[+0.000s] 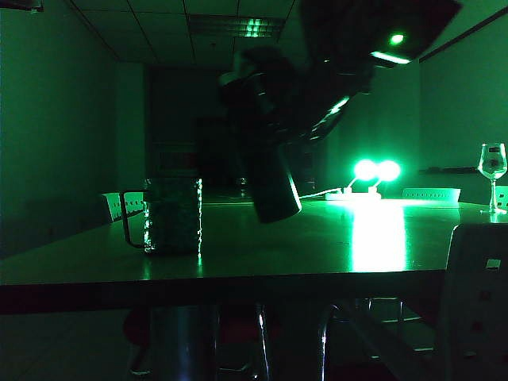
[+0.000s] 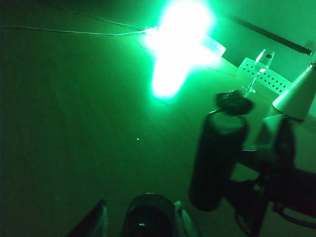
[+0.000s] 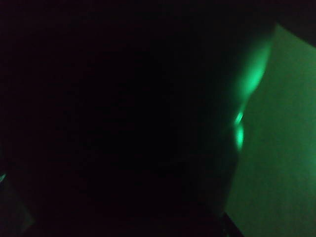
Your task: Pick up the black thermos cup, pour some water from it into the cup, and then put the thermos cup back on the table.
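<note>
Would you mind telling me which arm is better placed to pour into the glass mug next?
The right. Its gripper already holds the black thermos cup tilted in the air beside the cup. The left gripper is up in the air, away from the cup.

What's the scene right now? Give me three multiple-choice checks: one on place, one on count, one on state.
1. Where is the tall black cylindrical thermos cup?
A. Standing on the table beside the wine glass
B. Inside the mug
C. In the air to the right of the mug, in the right tool

2. How many clear stemmed wine glasses are in view?
A. None
B. One
C. Three

3. How does the thermos cup sit?
A. Tilted
B. Upright
C. Lying flat on the table

Answers:
1 C: the black thermos cup hangs above the glossy table, gripped by the right tool, right of the short dimpled glass mug.
2 B: a single wine glass stands at the far right.
3 A: its top leans toward the mug.
</note>
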Robot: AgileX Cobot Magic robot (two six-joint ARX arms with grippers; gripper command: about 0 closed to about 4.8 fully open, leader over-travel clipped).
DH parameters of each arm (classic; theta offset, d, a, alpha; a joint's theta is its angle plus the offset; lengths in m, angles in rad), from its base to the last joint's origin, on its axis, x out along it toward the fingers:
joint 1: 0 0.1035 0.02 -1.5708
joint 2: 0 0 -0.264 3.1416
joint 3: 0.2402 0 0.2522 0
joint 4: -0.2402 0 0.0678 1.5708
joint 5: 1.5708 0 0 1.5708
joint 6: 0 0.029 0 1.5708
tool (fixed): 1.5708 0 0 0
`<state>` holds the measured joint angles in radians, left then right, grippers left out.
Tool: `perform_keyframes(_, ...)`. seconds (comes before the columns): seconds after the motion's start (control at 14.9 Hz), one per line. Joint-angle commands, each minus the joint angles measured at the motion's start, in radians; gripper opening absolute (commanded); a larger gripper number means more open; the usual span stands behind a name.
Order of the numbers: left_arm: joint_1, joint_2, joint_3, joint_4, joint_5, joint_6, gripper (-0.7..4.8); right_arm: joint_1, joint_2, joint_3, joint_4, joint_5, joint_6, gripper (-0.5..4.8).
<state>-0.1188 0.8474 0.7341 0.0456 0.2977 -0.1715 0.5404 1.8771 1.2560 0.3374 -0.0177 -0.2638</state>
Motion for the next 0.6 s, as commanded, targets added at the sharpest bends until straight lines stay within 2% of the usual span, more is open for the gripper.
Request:
perform_keyframes(0.07, 0.000, -0.001, 0.005, -0.069, 0.060, 0.129, 1.14, 0.017, -0.004, 0.009, 0.010, 0.045, -0.078, 1.92)
perform_keyframes(0.2, 0.000, 0.000, 0.005, -0.101, 0.058, 0.165, 0.89, 0.031, 0.000, 0.009, -0.003, 0.053, -0.145, 1.92)
perform_keyframes(0.34, 0.000, 0.000, 0.005, -0.117, 0.059, 0.175, -0.10, 0.047, 0.006, 0.009, -0.004, 0.072, -0.216, 1.92)
perform_keyframes(0.54, 0.000, 0.001, 0.009, -0.175, 0.074, 0.199, -0.07, 0.081, 0.014, 0.009, 0.002, 0.121, -0.326, 1.91)
perform_keyframes(0.6, -0.003, 0.001, 0.016, -0.219, 0.073, 0.245, -0.07, 0.088, 0.018, 0.009, 0.005, 0.126, -0.347, 1.92)
